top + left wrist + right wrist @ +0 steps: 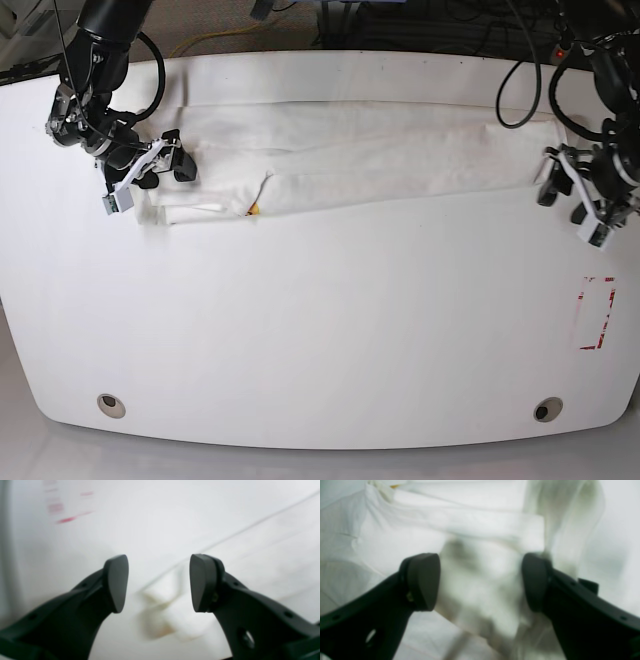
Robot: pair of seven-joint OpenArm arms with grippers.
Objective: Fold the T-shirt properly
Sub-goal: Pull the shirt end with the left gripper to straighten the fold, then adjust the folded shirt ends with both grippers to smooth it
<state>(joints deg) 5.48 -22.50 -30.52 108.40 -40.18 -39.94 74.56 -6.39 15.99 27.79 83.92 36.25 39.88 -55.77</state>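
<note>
The white T-shirt [370,150] lies as a long folded strip across the back of the white table [320,330], with a small orange bit of print [254,209] showing at a fold. My right gripper [176,160] is open at the strip's left end. In the right wrist view its jaws [480,582] stand wide apart with blurred loose cloth [482,575] between them. My left gripper [562,195] is open at the strip's right end. In the left wrist view it [158,583] is open and empty over the shirt's edge [262,555].
A red tape rectangle [597,312] is marked on the table at the right, and it also shows in the left wrist view [72,517]. Two round holes [112,405] [547,409] sit near the front edge. Cables hang behind the table.
</note>
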